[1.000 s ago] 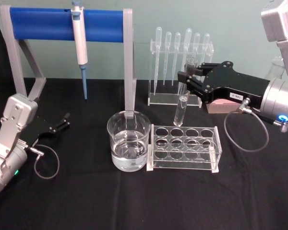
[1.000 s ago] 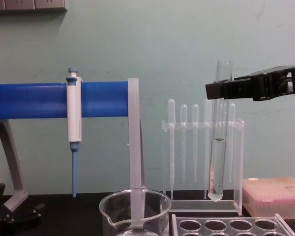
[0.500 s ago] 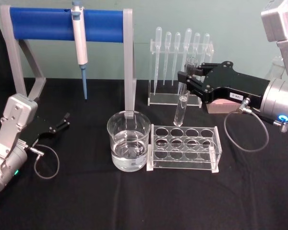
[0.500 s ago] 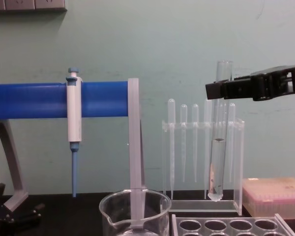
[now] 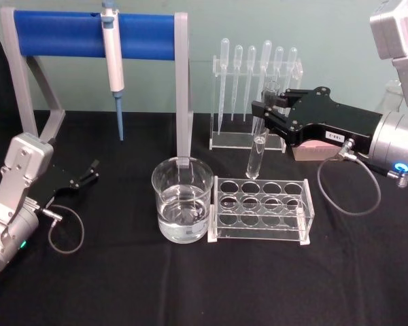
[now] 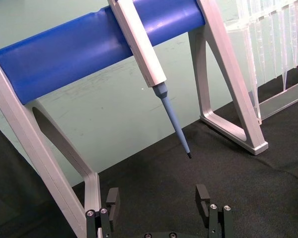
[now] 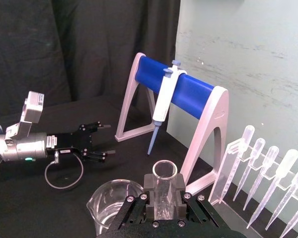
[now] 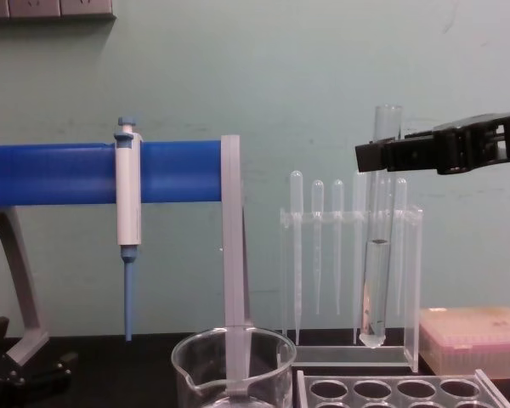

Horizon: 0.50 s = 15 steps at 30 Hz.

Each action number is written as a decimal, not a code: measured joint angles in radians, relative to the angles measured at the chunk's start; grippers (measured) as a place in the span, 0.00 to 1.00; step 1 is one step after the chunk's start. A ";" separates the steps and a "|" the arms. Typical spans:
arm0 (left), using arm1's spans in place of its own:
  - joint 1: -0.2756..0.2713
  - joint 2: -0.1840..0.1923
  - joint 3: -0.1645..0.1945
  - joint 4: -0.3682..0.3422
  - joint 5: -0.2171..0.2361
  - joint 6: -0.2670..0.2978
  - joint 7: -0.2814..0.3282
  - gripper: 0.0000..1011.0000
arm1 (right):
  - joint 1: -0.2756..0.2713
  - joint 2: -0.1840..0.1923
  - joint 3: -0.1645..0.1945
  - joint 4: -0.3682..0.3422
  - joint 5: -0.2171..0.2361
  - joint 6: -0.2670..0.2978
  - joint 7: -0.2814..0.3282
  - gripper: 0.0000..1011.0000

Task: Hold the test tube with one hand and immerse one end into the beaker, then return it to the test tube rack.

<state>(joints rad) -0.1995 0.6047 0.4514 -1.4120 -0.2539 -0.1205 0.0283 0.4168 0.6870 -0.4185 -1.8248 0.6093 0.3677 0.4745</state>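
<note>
Right gripper (image 5: 262,115) is clamped on the test tube (image 5: 257,146), just under its open top. The tube hangs to the right of the beaker (image 5: 182,197) and a little behind it. Its rounded end is over the back row of the test tube rack (image 5: 258,231), which stands just beside the beaker on that same side. Beaker part full of clear liquid. Left gripper (image 5: 88,171) is parked low, well off to the beaker's left, jaws spread, holding nothing.

Step in hand, as I read it: carry the tube across and dip the rounded end.
- Keep the grip firm and the tube upright.
- Get the rounded end above the beaker's rim before any sideways travel.
- Come in over the beaker's middle, away from the wall and spout.
- Lower straight and slowly, and stop once the end is under the surface, short of the glass floor.

Glass knocking glass looks like the main risk.

What each view adds:
- Chest view, side on: the tube's end hangs free above the rack top, and what looks like a liquid line sits partway up the tube. The head view makes neither plain.
- Head view: the layout, meaning which rack row the tube is over and how far it is from the beaker.
- Right wrist view: looks down on the tube's open mouth between the fingers, with the beaker below and beyond.
- Left wrist view: the gap between the left gripper's fingers, with the pipettor (image 6: 139,44) hanging from its blue stand (image 6: 64,59) ahead.
</note>
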 joint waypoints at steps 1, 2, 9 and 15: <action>0.000 0.000 0.000 0.000 0.000 0.000 0.000 0.99 | 0.000 0.000 0.000 0.000 0.000 0.000 0.000 0.22; 0.000 0.000 0.000 0.000 0.000 0.000 0.000 0.99 | 0.000 0.000 0.000 0.000 0.000 0.000 0.000 0.22; 0.000 0.000 0.000 0.000 0.000 0.000 0.000 0.99 | 0.000 0.000 0.000 0.000 0.000 0.000 0.000 0.22; 0.000 0.000 0.000 0.000 0.000 0.000 0.000 0.99 | 0.040 0.001 -0.022 -0.001 0.003 0.001 0.001 0.22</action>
<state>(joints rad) -0.1995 0.6047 0.4514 -1.4120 -0.2539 -0.1205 0.0283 0.4565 0.6884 -0.4405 -1.8261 0.6119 0.3690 0.4760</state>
